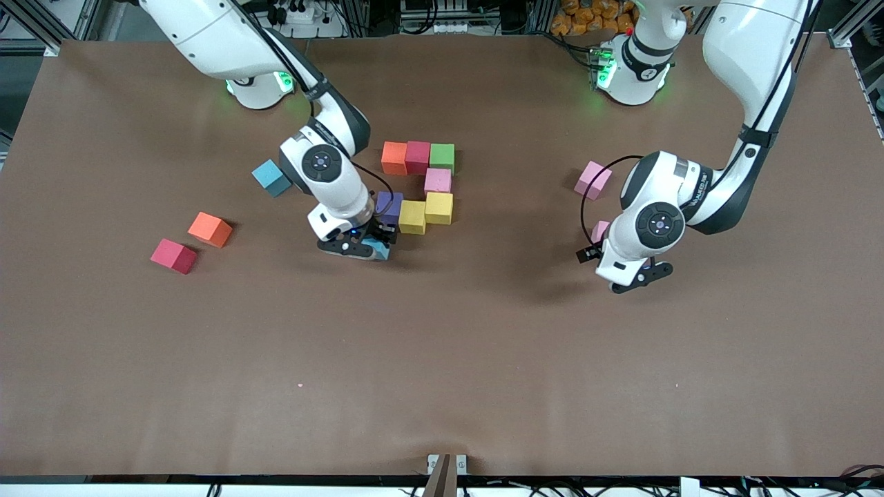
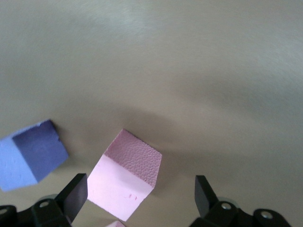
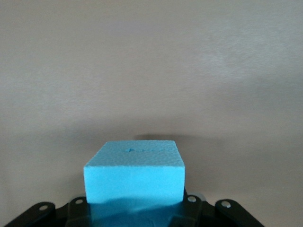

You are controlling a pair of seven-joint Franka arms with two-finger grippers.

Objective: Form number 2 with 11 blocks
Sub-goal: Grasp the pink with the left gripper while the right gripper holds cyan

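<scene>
Seven blocks lie joined as part of the number 2: orange (image 1: 394, 157), red (image 1: 417, 157) and green (image 1: 442, 157) in a row, then pink (image 1: 437, 181), two yellow ones (image 1: 438, 208) (image 1: 412, 217) and purple (image 1: 389, 207). My right gripper (image 1: 362, 245) (image 3: 135, 204) is shut on a light blue block (image 1: 378, 250) (image 3: 135, 172), low over the table right beside the purple block. My left gripper (image 1: 642, 277) (image 2: 139, 191) hangs open over a loose pink block (image 1: 599, 230) (image 2: 125, 182), its fingers apart on either side of it and not touching it.
Loose blocks lie about: blue (image 1: 271, 177), orange (image 1: 210, 229) and red (image 1: 173, 256) toward the right arm's end, another pink one (image 1: 592, 179) by the left arm. The left wrist view also shows a purple-blue block (image 2: 31, 153) beside the pink one.
</scene>
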